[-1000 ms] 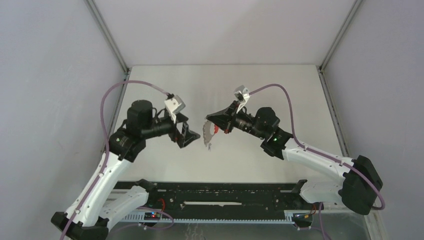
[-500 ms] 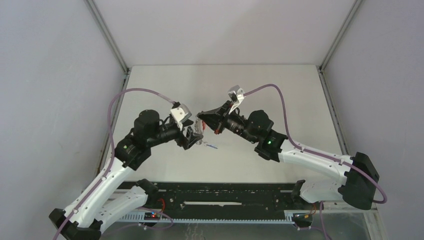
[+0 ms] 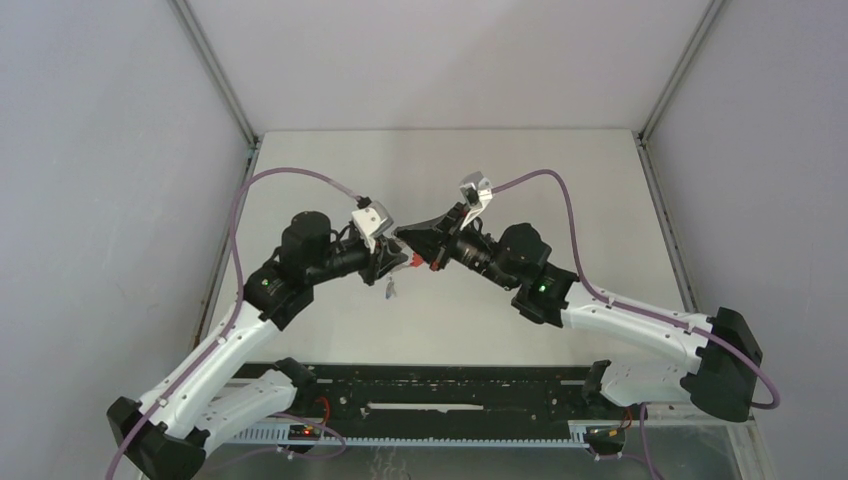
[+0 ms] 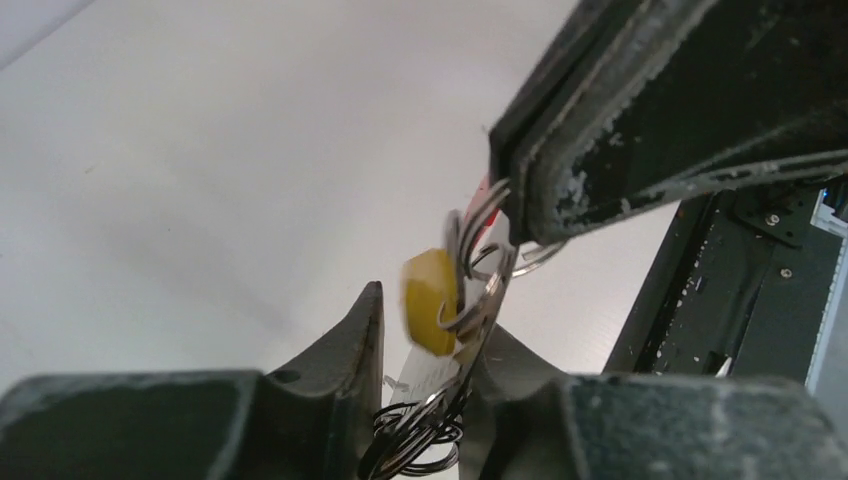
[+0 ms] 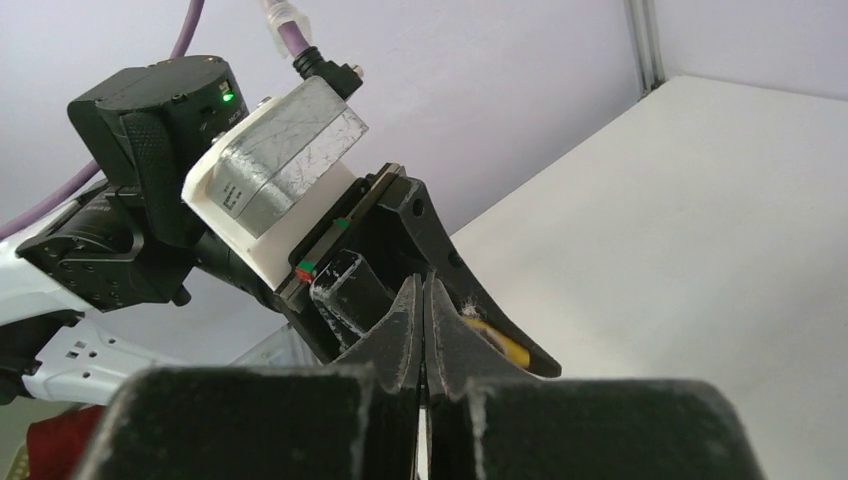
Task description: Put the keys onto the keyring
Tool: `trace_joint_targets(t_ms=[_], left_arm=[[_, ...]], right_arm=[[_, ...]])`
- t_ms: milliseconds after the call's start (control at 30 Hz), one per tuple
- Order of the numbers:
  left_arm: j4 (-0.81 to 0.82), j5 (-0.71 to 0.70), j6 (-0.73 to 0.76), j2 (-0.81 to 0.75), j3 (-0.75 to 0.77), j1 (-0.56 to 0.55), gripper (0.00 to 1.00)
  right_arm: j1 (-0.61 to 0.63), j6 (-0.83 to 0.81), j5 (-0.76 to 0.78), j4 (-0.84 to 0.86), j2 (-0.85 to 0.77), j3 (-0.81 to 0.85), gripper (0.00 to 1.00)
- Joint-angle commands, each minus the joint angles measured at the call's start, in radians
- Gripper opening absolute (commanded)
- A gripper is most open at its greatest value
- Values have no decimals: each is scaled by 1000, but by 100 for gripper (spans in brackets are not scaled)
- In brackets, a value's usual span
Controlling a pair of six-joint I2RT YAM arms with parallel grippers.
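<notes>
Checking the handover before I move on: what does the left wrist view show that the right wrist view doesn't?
Left wrist only: the keyring, its metal rings pinched in the shut right hand. Right wrist only: the left arm's silver camera block. Both: the yellow key, between the fingers of the left hand.

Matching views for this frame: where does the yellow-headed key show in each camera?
Top external: not distinguishable; only the key cluster hanging below the left hand.
Left wrist: yellow-headed key at centre, under the right hand's tips.
Right wrist: its yellow sliver just right of the closed fingertips.
Shared landmark: the right hand, shut on the keyring.
</notes>
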Motion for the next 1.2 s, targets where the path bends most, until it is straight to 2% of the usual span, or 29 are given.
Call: trace_joint_targets(t_ms=[0,33,67,133,233,267,400,533,633,700,733,933,1167], left_arm=[[62,-50,48,9,-12,-3,9],[62,-58,81,10,-14,-2,3],[62,-66,115,10,-14,-3,1],[59,-69,210,10,-12,-3,0],[77,-78,376,3,-31,-2,0],[93,-97,431,3,-43,-2,0],[209,-263,576,62,-69,-3,0],[253,-457,692,248,1,-2,0],[214,-519,738,406,113,-7,0],[225,-549,797,497,153,-19,0],[235,-563,828,542,167,-26,0],[297,-686,927,800,305,-76,0],[357,-834,949,1005,333,-183,0]], right_arm=[[16,15,32,4,-48,40,1],[16,15,33,-10,-55,40,6],[16,16,64,-25,-61,40,12],[9,17,97,-69,-84,40,27],[-17,9,118,-152,-129,40,55],[-30,6,127,-187,-148,40,59],[-112,27,139,-303,-234,10,68],[-216,65,173,-382,-324,-57,77],[-277,94,202,-409,-388,-126,89],[-329,124,199,-426,-425,-170,90],[-351,136,196,-434,-441,-188,98],[-462,177,164,-456,-520,-275,100],[-576,211,92,-496,-540,-297,100]])
